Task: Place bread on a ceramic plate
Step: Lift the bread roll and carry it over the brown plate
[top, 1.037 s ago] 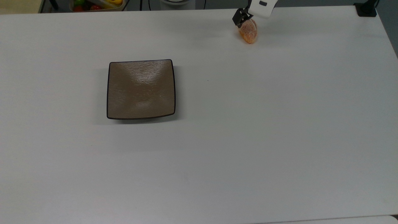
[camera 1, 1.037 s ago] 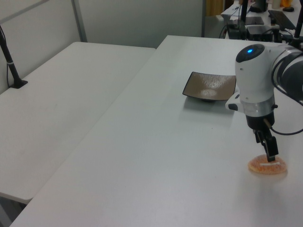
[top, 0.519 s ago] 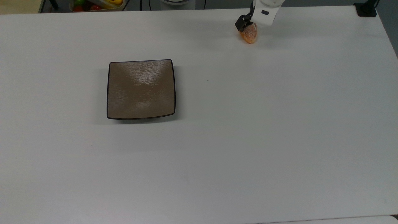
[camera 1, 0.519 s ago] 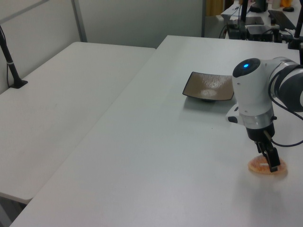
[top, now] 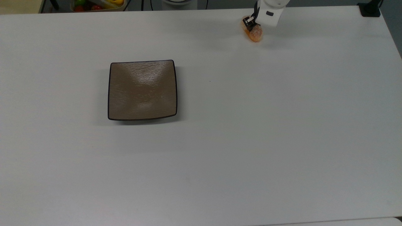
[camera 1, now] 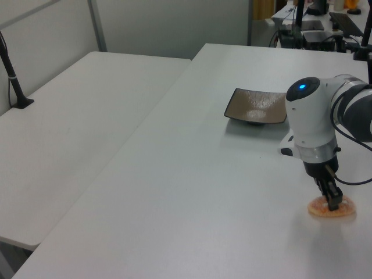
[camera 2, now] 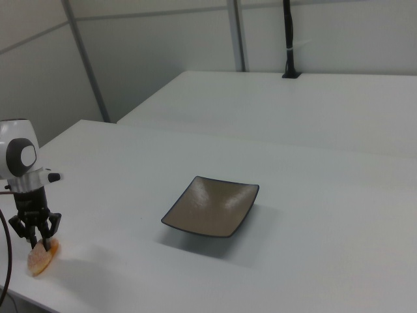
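One bread [top: 256, 34], at the white table's [top: 220, 141] far edge in the top view, well apart from one ceramic plate [top: 143, 90]. One gripper [top: 253, 26], fingers narrowed around the roll. Grey partition walls [camera 2: 163, 45] behind.

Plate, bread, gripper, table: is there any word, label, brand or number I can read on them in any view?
None can be read.
Plate: plain textured brown, no lettering.
Bread: no label.
Gripper: small white patch on a finger in the top view, too small to read; the arm's white housing bears a dark mark in the top view, unreadable.
Table: no print.
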You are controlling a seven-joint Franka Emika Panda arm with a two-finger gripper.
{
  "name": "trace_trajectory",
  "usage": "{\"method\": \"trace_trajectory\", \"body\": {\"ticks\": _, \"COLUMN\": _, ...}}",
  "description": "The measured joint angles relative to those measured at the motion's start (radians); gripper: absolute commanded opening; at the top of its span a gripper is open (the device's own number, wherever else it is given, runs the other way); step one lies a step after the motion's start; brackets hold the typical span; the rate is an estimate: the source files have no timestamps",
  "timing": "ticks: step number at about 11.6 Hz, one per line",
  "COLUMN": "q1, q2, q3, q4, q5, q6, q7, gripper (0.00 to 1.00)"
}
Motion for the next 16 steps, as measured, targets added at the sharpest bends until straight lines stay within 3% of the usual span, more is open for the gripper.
{"method": "trace_trajectory", "body": {"ticks": 5, "q1": -0.016, "q2": -0.025, "q3": 0.000, "q4": 0.018, "q5": -0.002, "q6": 0.000, "q7": 0.031, "gripper": 0.26}}
{"method": "trace_trajectory", "body": {"ticks": 9, "q1": -0.117, "q2": -0.059, "q3": -0.022, "q4": 0.090, "q5": -0.026, "q6": 0.000, "q7": 0.035, "gripper": 0.27}}
{"method": "trace_trajectory", "body": {"ticks": 16, "q1": -0.145, "q2": -0.032, "q3": -0.345, "q4": 0.260, "q5": -0.062, "q6": 0.000, "q7": -0.031, "gripper": 0.27}}
